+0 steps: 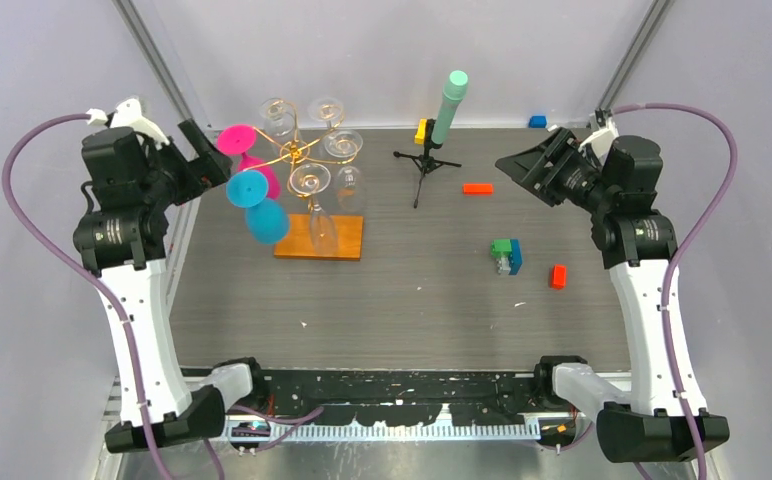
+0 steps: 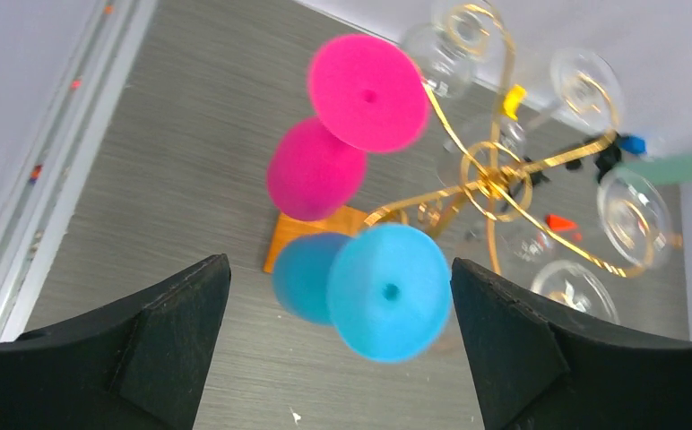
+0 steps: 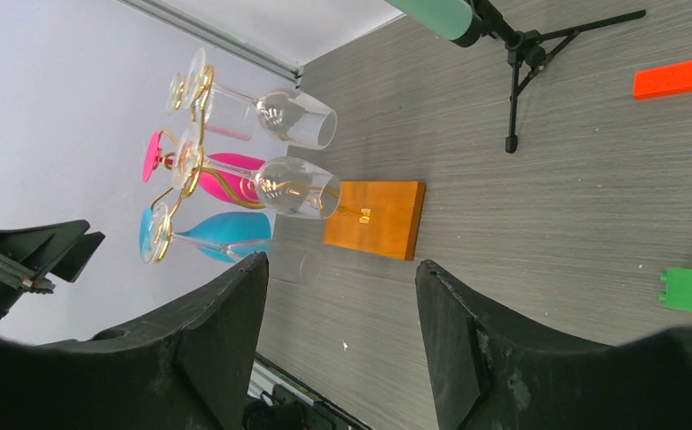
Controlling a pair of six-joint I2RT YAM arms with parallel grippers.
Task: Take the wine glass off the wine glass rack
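Note:
The gold scroll-armed wine glass rack (image 1: 300,152) stands on an orange-brown wooden base (image 1: 319,238) at the back left. A pink glass (image 1: 245,148), a blue glass (image 1: 254,200) and several clear glasses (image 1: 342,145) hang from it upside down. My left gripper (image 1: 202,158) is open and empty just left of the pink and blue glasses. In the left wrist view the blue glass's foot (image 2: 387,291) lies between the open gripper's (image 2: 338,345) fingers but farther off, with the pink foot (image 2: 367,92) above. My right gripper (image 1: 524,165) is open and empty at the far right, facing the rack (image 3: 190,161).
A black tripod holding a mint-green cylinder (image 1: 442,120) stands right of the rack. A yellow block (image 1: 421,130), a blue block (image 1: 537,121), two red-orange blocks (image 1: 478,188) (image 1: 559,276) and a green and blue block stack (image 1: 507,255) lie on the grey table.

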